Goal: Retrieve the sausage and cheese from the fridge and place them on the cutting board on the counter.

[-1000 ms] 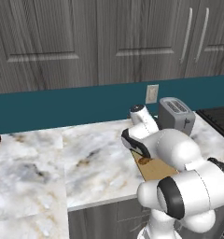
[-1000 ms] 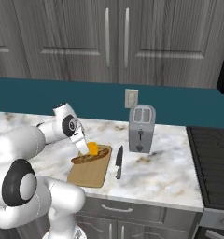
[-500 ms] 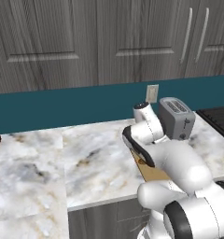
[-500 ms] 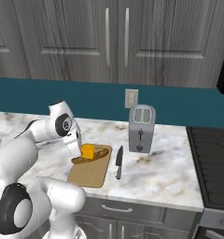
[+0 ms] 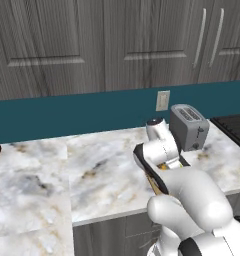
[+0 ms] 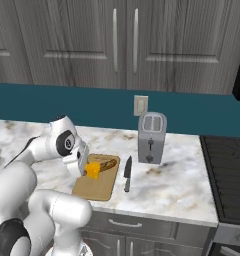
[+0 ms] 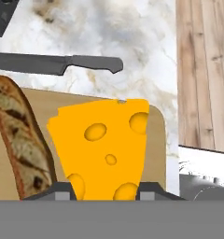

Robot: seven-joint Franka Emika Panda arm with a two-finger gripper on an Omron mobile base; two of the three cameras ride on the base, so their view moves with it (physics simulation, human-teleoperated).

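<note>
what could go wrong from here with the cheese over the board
1. The gripper is shut on the cheese, which hangs above the cutting board; if released from that height the wedge might tumble or bounce.
2. The sausage lies on the board right beside the cheese, so lowering could press onto it and roll it.
3. The knife lies on the counter along the board's edge; a bounced cheese might land against its blade.

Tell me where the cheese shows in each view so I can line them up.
Left base view: hidden behind the arm.
Right base view: cheese left of centre, above the cutting board.
Hand view: centre, between the fingertips.
Shared landmark: the knife beside the board, also.
</note>
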